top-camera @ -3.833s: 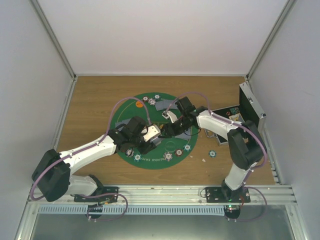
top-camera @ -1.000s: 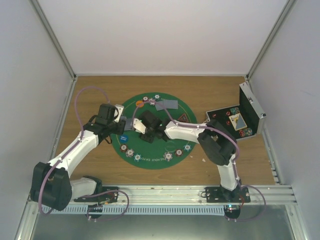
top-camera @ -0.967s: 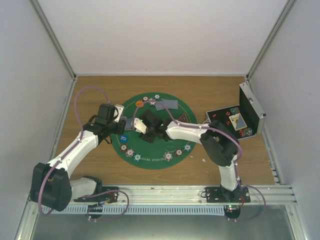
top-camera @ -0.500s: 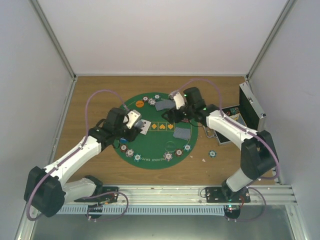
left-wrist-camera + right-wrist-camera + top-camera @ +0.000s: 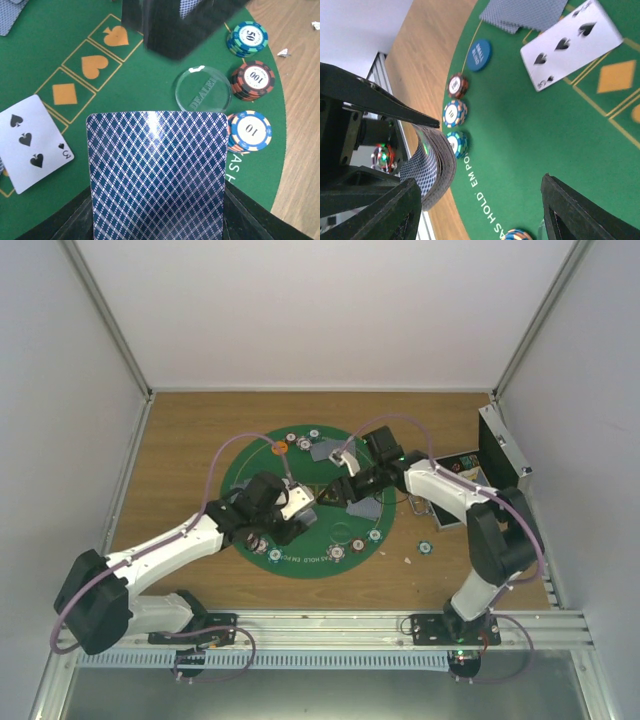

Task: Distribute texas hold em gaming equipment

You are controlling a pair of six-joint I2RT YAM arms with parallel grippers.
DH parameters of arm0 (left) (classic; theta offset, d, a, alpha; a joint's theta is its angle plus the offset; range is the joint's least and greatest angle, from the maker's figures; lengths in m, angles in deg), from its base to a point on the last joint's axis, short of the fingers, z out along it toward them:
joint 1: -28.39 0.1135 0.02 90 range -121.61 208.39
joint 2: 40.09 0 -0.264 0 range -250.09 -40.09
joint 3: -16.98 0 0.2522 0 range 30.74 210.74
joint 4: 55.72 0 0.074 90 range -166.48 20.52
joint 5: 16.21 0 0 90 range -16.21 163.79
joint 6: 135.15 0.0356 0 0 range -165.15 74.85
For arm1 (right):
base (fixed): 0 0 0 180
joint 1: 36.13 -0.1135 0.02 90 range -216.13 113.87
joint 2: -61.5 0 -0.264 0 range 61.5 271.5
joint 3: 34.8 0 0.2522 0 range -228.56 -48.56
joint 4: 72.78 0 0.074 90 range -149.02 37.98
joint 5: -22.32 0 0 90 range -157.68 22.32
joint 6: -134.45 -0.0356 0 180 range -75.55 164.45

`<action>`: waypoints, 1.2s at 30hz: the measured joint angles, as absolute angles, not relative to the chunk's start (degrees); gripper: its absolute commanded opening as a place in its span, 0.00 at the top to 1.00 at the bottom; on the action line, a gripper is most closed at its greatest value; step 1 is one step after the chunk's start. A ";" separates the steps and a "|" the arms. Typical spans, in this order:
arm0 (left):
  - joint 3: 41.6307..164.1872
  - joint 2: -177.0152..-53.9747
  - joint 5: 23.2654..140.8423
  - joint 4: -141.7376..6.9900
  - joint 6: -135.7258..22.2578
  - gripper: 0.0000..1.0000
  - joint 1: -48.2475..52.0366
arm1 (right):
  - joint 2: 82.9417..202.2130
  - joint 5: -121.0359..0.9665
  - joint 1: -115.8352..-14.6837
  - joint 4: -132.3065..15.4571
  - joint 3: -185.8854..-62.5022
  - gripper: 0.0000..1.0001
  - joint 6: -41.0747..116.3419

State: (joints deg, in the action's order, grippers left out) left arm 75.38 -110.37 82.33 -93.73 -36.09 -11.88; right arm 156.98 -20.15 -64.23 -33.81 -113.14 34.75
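A: A wooden table (image 5: 180, 440), white walls all round, and a round green mat (image 5: 55, 35) in the middle. What's on the left?

B: The left gripper (image 5: 157, 220), low over the mat. It is about half open on a deck of blue-backed cards (image 5: 157, 165), a finger against each side. Just beside it a three of spades (image 5: 35, 142) lies face up on the mat's printed boxes.

A: And the chips?

B: Three short chip stacks (image 5: 254, 80) sit along the mat's edge, with a clear dealer button (image 5: 202, 95) just inside them. One loose chip (image 5: 425, 547) lies on the bare wood, off the mat to the right.

A: The right gripper (image 5: 482, 180)?

B: Spread wide with nothing between its fingers, close to the deck, above the mat's middle. Beyond it the metal case (image 5: 495, 455) stands open at the table's right edge.

A: How would you take a card?

B: I'd judge them thin, light and slick, and the deck bows in the grip. Pinch only the top card by its free short edge and slide it off, or several may come away. Chips are stiff, so take them across the rim.
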 measured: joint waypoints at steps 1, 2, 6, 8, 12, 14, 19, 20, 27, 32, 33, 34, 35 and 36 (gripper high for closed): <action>75.38 -110.57 82.44 -93.75 -36.05 0.44 -12.27 | 157.79 -19.60 -64.73 -32.98 -113.27 0.34 35.21; 75.38 -110.74 82.52 -93.75 -35.99 0.44 -12.53 | 158.62 -19.27 -65.34 -32.34 -113.40 0.34 35.65; 75.38 -111.31 82.76 -93.77 -35.50 0.44 -13.25 | 160.78 -18.18 -67.40 -30.20 -114.23 0.37 36.98; 75.38 -111.31 82.76 -93.75 -35.48 0.44 -13.36 | 161.85 -18.05 -68.14 -29.33 -115.34 0.39 37.66; 75.38 -111.38 82.79 -93.75 -35.46 0.44 -13.52 | 163.80 -18.22 -69.43 -28.04 -117.49 0.40 39.02; 75.38 -111.55 82.79 -93.75 -35.46 0.44 -13.58 | 164.26 -18.49 -69.96 -27.47 -117.94 0.41 39.54; 75.38 -111.64 82.76 -93.77 -35.44 0.44 -13.74 | 165.26 -20.50 -70.59 -26.33 -118.86 0.46 39.96; 75.38 -111.64 82.76 -93.84 -35.42 0.44 -13.74 | 165.28 -21.13 -70.59 -26.18 -118.97 0.47 40.02; 75.38 -111.94 82.44 -94.16 -35.42 0.44 -13.78 | 164.78 -23.25 -69.74 -25.31 -119.28 0.50 40.94; 75.38 -111.94 82.11 -94.10 -35.42 0.44 -13.78 | 163.69 -22.29 -66.81 -23.84 -119.28 0.55 42.30; 75.38 -111.94 82.13 -94.10 -35.42 0.44 -13.80 | 163.69 -21.61 -66.57 -23.54 -119.28 0.56 42.51; 75.38 -111.94 82.13 -94.14 -35.42 0.44 -13.80 | 163.69 -20.85 -66.42 -23.34 -119.28 0.58 42.69; 75.38 -111.94 82.13 -94.12 -35.42 0.44 -13.80 | 163.71 -19.84 -66.44 -23.16 -119.28 0.61 42.75; 75.38 -111.94 82.13 -94.10 -35.42 0.44 -13.84 | 163.71 -18.92 -66.44 -23.08 -119.28 0.65 42.95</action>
